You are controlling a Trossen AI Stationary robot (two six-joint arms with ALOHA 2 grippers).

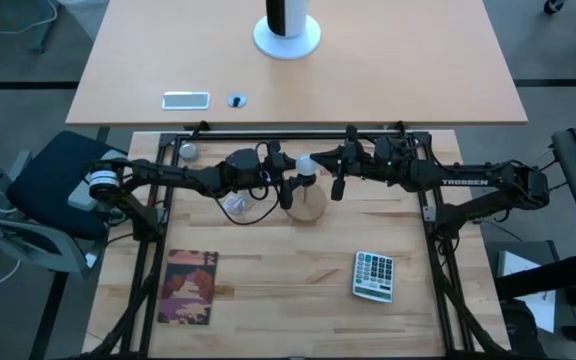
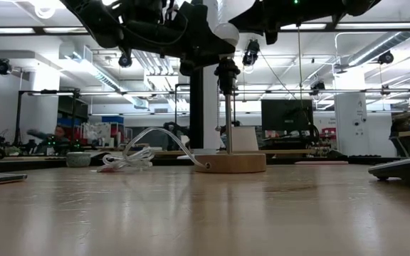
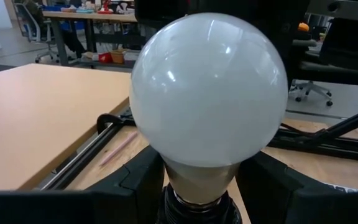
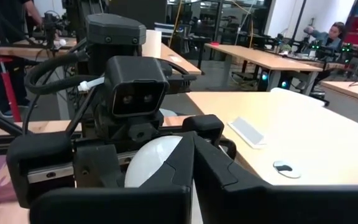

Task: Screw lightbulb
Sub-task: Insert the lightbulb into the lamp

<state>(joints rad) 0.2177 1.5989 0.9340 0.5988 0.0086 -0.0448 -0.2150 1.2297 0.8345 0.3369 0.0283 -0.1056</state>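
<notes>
High view shows the left gripper with fingers part-open clasping the lightbulb by its base, while the right gripper fingers sit fully closed beside it.

The frosted-white rounded glass lightbulb looks smooth and faintly glossy between matt black plastic fingers; below them, a round pale wooden base, smooth.
</notes>
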